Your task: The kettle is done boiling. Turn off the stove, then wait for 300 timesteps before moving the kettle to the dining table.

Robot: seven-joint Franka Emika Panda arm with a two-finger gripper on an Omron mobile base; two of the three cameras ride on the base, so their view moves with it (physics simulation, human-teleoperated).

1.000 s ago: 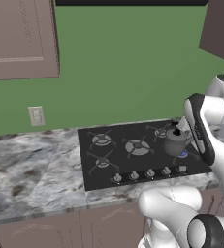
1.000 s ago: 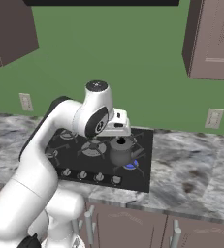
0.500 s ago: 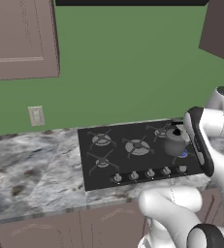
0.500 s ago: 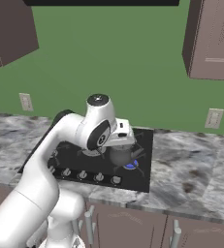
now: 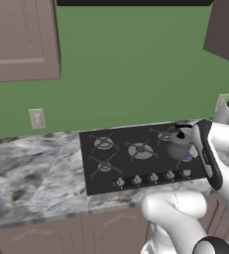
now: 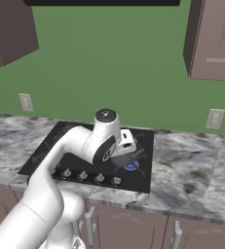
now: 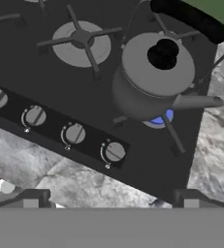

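The small, squat dark grey metal kettle (image 7: 154, 77) sits on the burner at the right-hand end of the flat black glass stove (image 5: 136, 166), close to the stove's right edge and set back from the knob row. A blue flame (image 7: 159, 119) glows under its base, so that burner is lit. In the hand view the kettle's black arched handle (image 7: 190, 19) stands above the dark lid knob, and its spout points toward the grey marbled worktop (image 6: 192, 175) beside the stove. The row of small silver knobs (image 7: 114, 152) runs along the stove's front edge, none touched. The white arm's two-finger gripper (image 7: 111, 197) hangs above the front edge, near the knobs, jaws spread wide with nothing between them.
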